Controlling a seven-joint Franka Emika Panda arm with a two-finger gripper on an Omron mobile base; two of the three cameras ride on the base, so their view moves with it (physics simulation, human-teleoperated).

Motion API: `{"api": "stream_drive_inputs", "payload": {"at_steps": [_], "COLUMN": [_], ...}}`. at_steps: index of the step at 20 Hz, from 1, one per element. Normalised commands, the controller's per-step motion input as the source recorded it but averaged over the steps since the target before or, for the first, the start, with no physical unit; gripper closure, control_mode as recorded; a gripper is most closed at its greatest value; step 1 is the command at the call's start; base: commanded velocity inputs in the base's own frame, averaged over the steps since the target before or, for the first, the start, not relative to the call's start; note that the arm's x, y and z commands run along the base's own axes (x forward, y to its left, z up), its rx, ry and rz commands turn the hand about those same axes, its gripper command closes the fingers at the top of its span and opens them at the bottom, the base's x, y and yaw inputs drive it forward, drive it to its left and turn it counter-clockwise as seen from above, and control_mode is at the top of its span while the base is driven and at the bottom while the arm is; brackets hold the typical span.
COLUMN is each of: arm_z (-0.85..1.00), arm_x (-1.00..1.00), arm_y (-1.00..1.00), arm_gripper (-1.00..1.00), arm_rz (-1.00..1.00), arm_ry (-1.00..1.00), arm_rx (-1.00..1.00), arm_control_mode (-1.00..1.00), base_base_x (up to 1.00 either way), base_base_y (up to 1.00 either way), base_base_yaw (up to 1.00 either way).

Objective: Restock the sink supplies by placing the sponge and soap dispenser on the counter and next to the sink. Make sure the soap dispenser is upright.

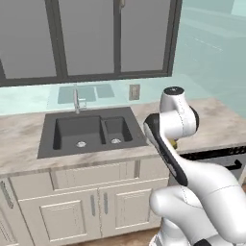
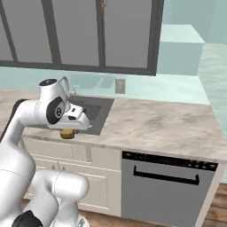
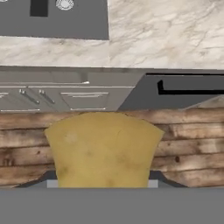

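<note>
The white arm rises from the base, bends at the elbow and reaches forward, with the wrist turned down. The gripper [image 2: 67, 132] points downward below the wrist, and its jaws are closed on the sponge [image 3: 103, 148].

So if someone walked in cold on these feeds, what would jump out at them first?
Probably the yellow-olive sponge looming large in the hand view, gripped by the gripper and hanging above the wooden floor in front of the cabinets, not yet over the counter. Next, the dark double-basin sink set into the counter under the wall cabinets, with its chrome faucet behind it.
</note>
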Motion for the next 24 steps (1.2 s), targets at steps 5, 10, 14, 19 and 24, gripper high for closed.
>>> {"api": "stream_drive_inputs", "payload": {"at_steps": [5, 10, 14, 19, 24], "arm_z": [0.0, -0.01, -0.21, -0.45, -0.63], "arm_x": [0.0, 0.77, 1.0, 1.0, 0.99], "arm_y": [0.0, -0.2, -0.37, -0.1, 0.02], "arm_gripper": [1.0, 1.0, 1.0, 1.0, 1.0], "arm_rz": [0.0, -0.05, 0.01, 0.0, 0.0], "arm_ry": [0.0, 0.18, 0.25, 0.25, 0.1], "arm_rx": [0.0, 0.06, 0.09, 0.02, 0.0], "arm_control_mode": [1.0, -1.0, -1.0, -1.0, -1.0], "base_base_x": [0.56, 0.13, 0.0, 0.0, 0.0], "base_base_y": [-0.04, -0.04, 0.0, 0.0, 0.0], "base_base_yaw": [-0.24, -0.03, 0.0, 0.0, 0.0]}}
